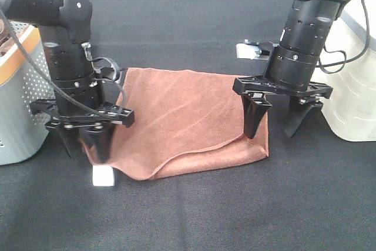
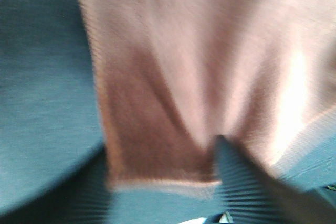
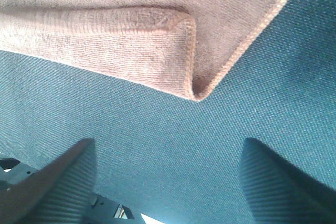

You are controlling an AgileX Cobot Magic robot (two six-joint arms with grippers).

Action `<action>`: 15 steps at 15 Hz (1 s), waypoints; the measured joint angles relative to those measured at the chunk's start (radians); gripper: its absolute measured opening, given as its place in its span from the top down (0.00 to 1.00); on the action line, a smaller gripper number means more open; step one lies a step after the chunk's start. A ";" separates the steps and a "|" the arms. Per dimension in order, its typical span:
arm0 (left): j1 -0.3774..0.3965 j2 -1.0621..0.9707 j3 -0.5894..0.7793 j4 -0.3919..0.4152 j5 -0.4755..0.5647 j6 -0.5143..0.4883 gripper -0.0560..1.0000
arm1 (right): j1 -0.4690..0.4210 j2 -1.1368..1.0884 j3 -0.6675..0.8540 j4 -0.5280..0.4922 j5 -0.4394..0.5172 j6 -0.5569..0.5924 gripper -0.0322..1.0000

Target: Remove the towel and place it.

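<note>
Left gripper (image 1: 88,142) fingers closed, apparently pinching the reddish-brown microfibre towel (image 1: 188,121) at its near-left corner. Right gripper (image 1: 276,123) fingers spread, astride the right folded corner, gripping nothing. Towel lay folded on black cloth tabletop (image 1: 235,204). Grasping step; right must close next.

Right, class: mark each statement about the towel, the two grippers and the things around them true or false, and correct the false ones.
1. The towel lies folded on a black cloth surface. True.
2. The right gripper has its jaws shut on the towel. False: they stand open, straddling its corner.
3. A small white tag shows near the left gripper. True.
4. The towel is blue. False: reddish-brown.
5. A perforated grey bin stands at the far left of the exterior view. True.
</note>
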 joint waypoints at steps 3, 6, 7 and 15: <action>0.000 -0.013 0.000 -0.014 0.001 0.006 0.34 | 0.000 -0.029 0.000 0.000 0.000 0.002 0.26; 0.000 -0.086 0.000 -0.007 0.002 0.039 0.33 | 0.000 -0.128 0.000 0.022 0.001 0.002 0.25; 0.000 -0.116 0.008 0.011 0.002 0.061 0.33 | 0.000 -0.161 0.000 0.040 0.001 0.002 0.25; 0.000 -0.537 0.027 0.046 0.008 0.056 0.33 | 0.000 -0.513 0.001 0.080 0.006 -0.005 0.25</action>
